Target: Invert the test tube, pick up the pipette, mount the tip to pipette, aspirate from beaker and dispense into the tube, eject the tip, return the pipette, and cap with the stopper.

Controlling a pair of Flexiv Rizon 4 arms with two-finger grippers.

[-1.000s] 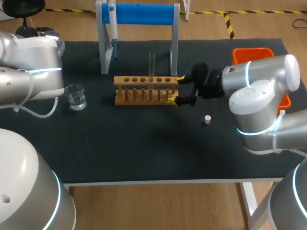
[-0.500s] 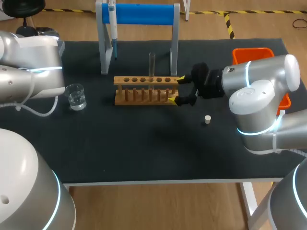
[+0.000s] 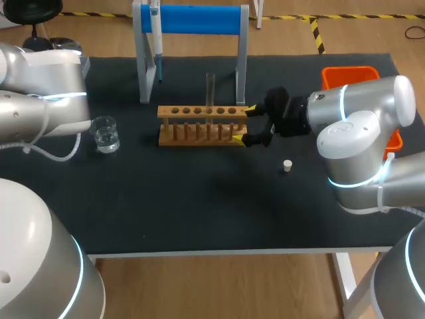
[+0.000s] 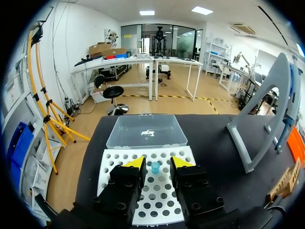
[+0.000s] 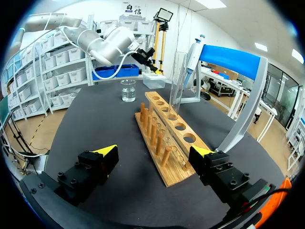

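Rack (image 3: 202,125) holds one tube (image 3: 210,90); beaker (image 3: 105,134), at its 9 o'clock, holds liquid. Right hand (image 3: 243,124) and left hand (image 4: 154,162) gape empty. Only left wrist view shows tray's one tip (image 4: 155,167).

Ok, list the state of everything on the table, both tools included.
test tube: standing in the rack, no stopper on it.
pipette: hanging on the stand.
beaker: upright, holds clear liquid.
stopper: lying on the table, apart from the test tube.
left tool: open, above the tip box.
right tool: open, at the rack's end.
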